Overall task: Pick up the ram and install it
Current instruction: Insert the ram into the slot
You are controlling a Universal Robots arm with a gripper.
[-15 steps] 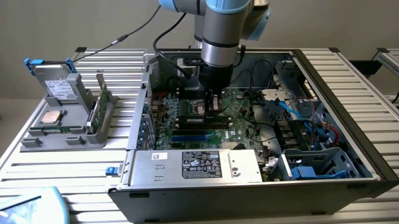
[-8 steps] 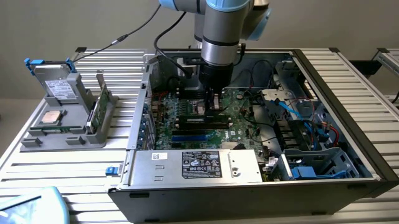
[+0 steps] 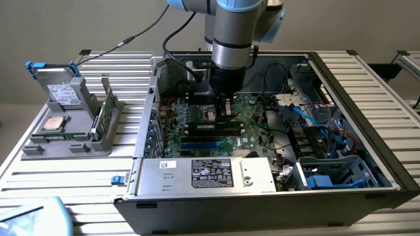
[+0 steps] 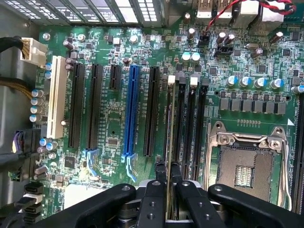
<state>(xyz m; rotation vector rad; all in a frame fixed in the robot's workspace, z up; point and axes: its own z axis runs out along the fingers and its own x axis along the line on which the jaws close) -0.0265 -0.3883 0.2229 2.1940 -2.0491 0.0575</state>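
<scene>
Inside the open computer case point(image 3: 359, 114), at the centre of the exterior view, the gripper point(image 3: 226, 107) is reaching straight down over the motherboard point(image 3: 253, 132); its fingers point(image 4: 159, 175) are pinching almost closed on the ram point(image 4: 170, 123), which is showing edge-on; the stick is hanging directly beneath the gripper, its long axis running parallel to the black memory slots point(image 4: 190, 128) beside the empty processor socket point(image 4: 247, 161); whether it is seated I cannot tell; at the exterior view's left, a grey rack point(image 3: 39, 147) is holding a drive point(image 3: 62, 92), a processor chip point(image 3: 54, 124) and a wider green card point(image 3: 105, 110).
</scene>
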